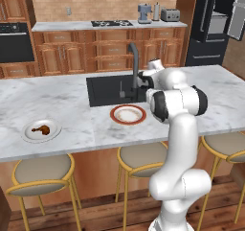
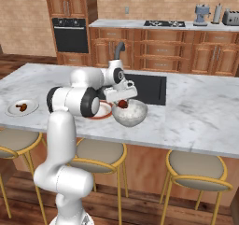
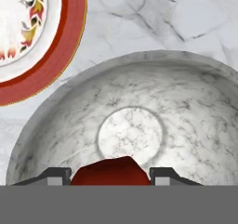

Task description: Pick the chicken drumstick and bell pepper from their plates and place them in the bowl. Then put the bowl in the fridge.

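Currently gripper (image 2: 122, 102) clamps one bell pepper (image 3: 111, 171) above one bowl (image 2: 135, 114); two plates (image 1: 128, 114), one chicken drumstick (image 1: 40, 128).

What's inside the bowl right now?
Nothing lies in the bowl yet; its marbled floor is bare. The bell pepper hangs above it, held between the fingers. The strip of floor under the pepper is covered.

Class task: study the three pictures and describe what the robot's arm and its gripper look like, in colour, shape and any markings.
The arm is built of thick, rounded, glossy white segments, joined by dark, almost black bands at the joints. The shoulder and elbow are bulbous; the links between them are smooth tubes. The gripper is a small white-grey block ending in two short dark finger tips. No cables, labels or printed markings show.
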Robot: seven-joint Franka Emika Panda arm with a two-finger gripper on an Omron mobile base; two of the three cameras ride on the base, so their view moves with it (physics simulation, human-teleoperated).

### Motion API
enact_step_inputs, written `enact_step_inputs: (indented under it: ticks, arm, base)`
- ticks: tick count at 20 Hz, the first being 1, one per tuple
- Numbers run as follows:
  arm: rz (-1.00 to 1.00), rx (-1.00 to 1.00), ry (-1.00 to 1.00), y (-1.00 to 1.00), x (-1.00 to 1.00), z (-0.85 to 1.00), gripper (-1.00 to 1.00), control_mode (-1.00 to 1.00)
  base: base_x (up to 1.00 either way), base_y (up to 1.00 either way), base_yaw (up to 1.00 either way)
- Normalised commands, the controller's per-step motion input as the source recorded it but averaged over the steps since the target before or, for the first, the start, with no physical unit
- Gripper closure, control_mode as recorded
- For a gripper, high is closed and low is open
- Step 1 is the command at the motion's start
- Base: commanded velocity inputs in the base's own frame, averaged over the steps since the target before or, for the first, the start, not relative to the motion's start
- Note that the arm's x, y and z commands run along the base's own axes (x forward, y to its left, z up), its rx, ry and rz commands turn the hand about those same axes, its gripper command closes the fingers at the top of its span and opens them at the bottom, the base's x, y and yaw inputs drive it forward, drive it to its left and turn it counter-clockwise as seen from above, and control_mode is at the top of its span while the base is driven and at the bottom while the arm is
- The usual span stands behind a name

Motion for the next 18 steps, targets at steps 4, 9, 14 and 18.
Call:
enact_step_inputs:
  ticks: [4,9,14,18]
  arm:
    - [0.0,0.0,0.05,-0.23,0.0,-0.24,1.0,-1.0]
    - [0.0,0.0,0.02,-0.19,0.0,-0.22,1.0,-1.0]
    - [0.0,0.0,0.01,-0.13,0.0,-0.25,1.0,-1.0]
    - [0.0,0.01,0.0,-0.08,0.0,-0.26,1.0,-1.0]
  base:
    - [0.0,0.0,0.0]
    - [0.0,0.0,0.0]
    - [0.0,0.0,0.0]
    - [0.0,0.0,0.0]
